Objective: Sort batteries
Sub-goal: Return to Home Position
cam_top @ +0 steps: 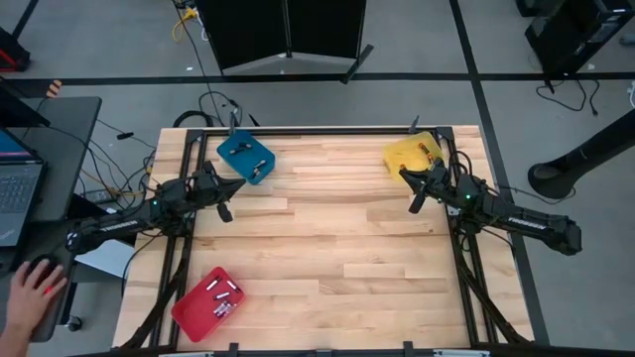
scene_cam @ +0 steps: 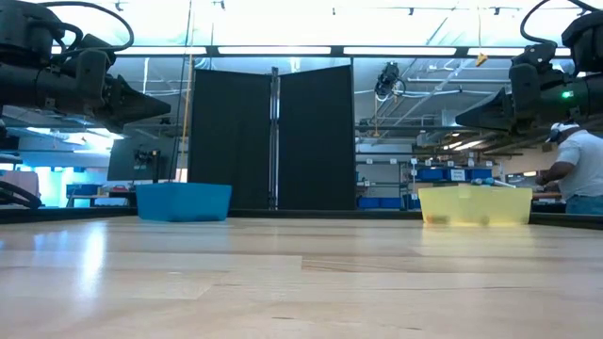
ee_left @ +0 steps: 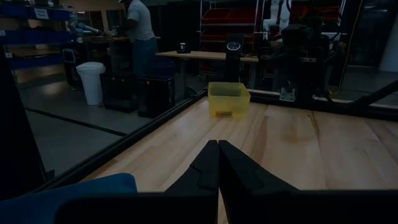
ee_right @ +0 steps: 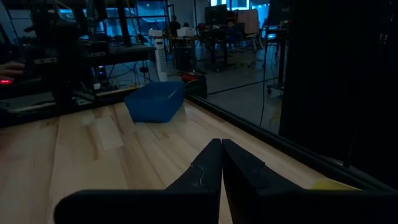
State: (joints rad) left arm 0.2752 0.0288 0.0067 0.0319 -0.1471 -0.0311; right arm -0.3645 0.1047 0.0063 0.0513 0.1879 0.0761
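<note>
Both arms' jaws closed, empty, left by blue bin (cam_top: 236, 151), right by yellow bin (cam_top: 402, 154)

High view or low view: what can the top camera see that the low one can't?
Only the high view shows the red tray with batteries lying in it, and a laptop beside the table. Only the low view shows the ceiling lights and a person far behind. Both show the wooden table, the blue tray, the yellow tray, the left arm and the right arm.
</note>
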